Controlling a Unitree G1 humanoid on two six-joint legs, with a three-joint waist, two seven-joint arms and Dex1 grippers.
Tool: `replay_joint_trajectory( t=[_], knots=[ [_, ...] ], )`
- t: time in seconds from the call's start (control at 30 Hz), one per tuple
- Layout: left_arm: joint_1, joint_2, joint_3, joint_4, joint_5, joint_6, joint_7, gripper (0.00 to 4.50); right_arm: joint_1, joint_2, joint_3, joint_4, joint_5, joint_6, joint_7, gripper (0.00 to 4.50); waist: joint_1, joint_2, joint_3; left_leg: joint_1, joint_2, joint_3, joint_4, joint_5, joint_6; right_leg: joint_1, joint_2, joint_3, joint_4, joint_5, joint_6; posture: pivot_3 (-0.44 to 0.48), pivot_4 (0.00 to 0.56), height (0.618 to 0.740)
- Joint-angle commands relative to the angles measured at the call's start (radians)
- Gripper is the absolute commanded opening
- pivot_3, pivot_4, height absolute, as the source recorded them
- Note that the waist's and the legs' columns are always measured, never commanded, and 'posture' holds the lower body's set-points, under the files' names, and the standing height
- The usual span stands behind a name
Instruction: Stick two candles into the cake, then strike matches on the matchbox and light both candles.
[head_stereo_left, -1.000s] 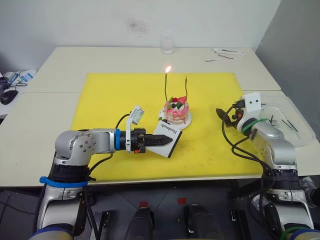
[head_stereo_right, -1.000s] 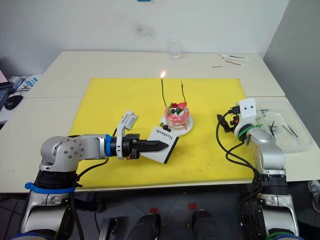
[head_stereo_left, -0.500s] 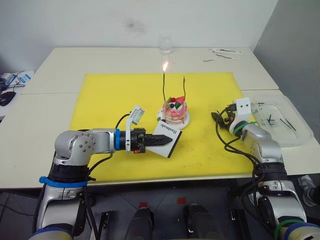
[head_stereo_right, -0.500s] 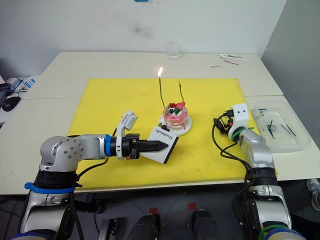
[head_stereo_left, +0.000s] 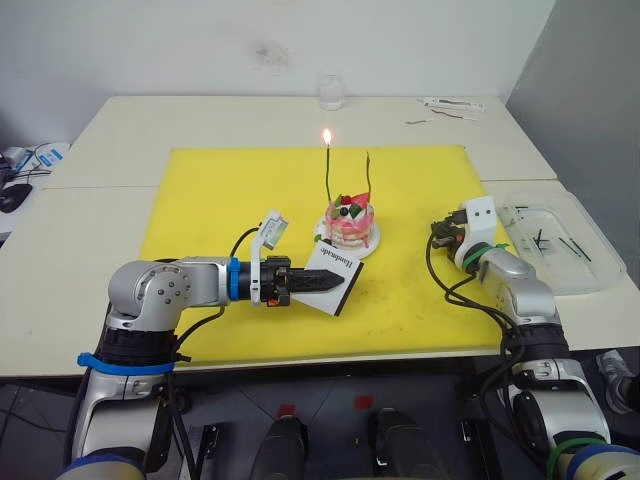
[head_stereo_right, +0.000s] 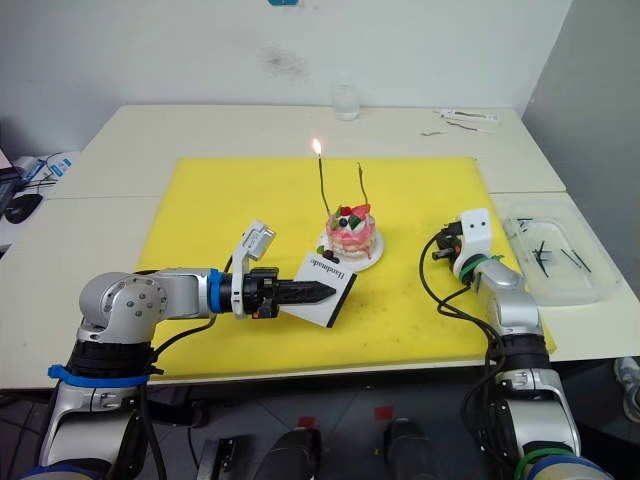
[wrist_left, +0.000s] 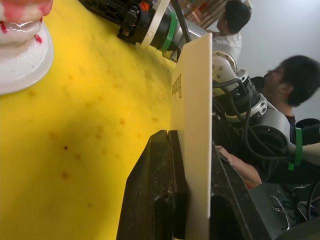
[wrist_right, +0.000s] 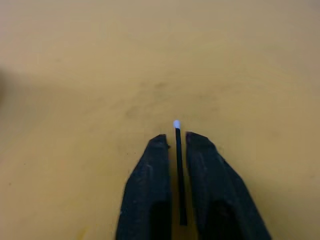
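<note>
Yellow mat (head_stereo_left: 200, 190) is recorded bearing the cake (head_stereo_left: 351, 222), beside which the matchbox (head_stereo_left: 333, 276) is clamped edgewise by the left gripper (head_stereo_left: 322, 282), while a match (wrist_right: 178, 165) (light, brittle, best pinched mid-shaft) is nipped in the right gripper (wrist_right: 175, 145).

Lab: pale worktables (head_stereo_left: 150, 130), onlookers (wrist_left: 295, 92).

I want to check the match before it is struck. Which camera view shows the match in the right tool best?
The right wrist view: the match stands between the right tool fingers, its pale tip just past them. In the eye views the right tool is over the yellow mat, but the match is too small to tell.
</note>
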Motion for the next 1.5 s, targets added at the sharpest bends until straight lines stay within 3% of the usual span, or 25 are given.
replay_joint_trajectory(
  t=[0.03, 0.2, 0.4, 0.57, 0.8, 1.5],
  knots=[
    [-0.011, 0.008, 0.015, -0.022, -0.015, -0.010, -0.011, 0.48, 0.023, -0.002, -0.004, -0.032, 0.010, 0.001, 0.011, 0.03, 0.000, 0.000, 0.000, 0.000, 0.000, 0.000, 0.000, 0.000, 0.000, 0.000, 0.000, 0.000, 0.000, 0.000, 0.000, 0.000, 0.150, 0.740],
    [-0.015, -0.002, 0.018, -0.018, -0.016, -0.012, -0.005, 0.48, 0.068, -0.053, 0.025, -0.128, -0.006, -0.030, 0.076, 0.03, 0.000, 0.000, 0.000, 0.000, 0.000, 0.000, 0.000, 0.000, 0.000, 0.000, 0.000, 0.000, 0.000, 0.000, 0.000, 0.000, 0.150, 0.740],
    [-0.038, -0.044, 0.049, 0.027, -0.021, -0.009, 0.035, 0.48, 0.148, -0.343, 0.163, -0.682, 0.073, 0.176, 0.393, 0.03, 0.003, 0.002, 0.001, -0.002, -0.001, 0.000, 0.000, 0.000, 0.000, -0.001, -0.001, 0.000, -0.001, 0.000, 0.000, 0.000, 0.150, 0.740],
    [-0.083, -0.106, 0.107, 0.097, -0.040, 0.011, 0.093, 0.48, 0.099, -0.423, 0.259, -0.951, 0.131, 0.336, 0.454, 0.03, -0.003, 0.002, 0.001, 0.003, 0.002, -0.002, 0.000, 0.000, 0.000, 0.002, 0.003, -0.001, 0.000, 0.000, 0.000, 0.000, 0.150, 0.740],
    [-0.104, -0.143, 0.117, 0.106, -0.052, 0.021, 0.126, 0.48, 0.027, -0.422, 0.341, -0.993, 0.080, 0.408, 0.413, 0.03, 0.003, 0.002, 0.001, 0.008, -0.001, -0.001, 0.000, 0.000, 0.000, 0.009, -0.001, -0.001, -0.002, -0.001, 0.000, 0.000, 0.150, 0.740],
    [-0.104, -0.162, 0.126, 0.088, -0.071, 0.046, 0.151, 0.48, 0.000, -0.402, 0.349, -1.033, 0.098, 0.468, 0.385, 0.03, 0.005, 0.002, 0.001, 0.008, -0.001, -0.001, 0.000, 0.000, 0.000, 0.009, -0.001, -0.002, -0.002, -0.001, 0.000, 0.000, 0.150, 0.740]
  ],
)
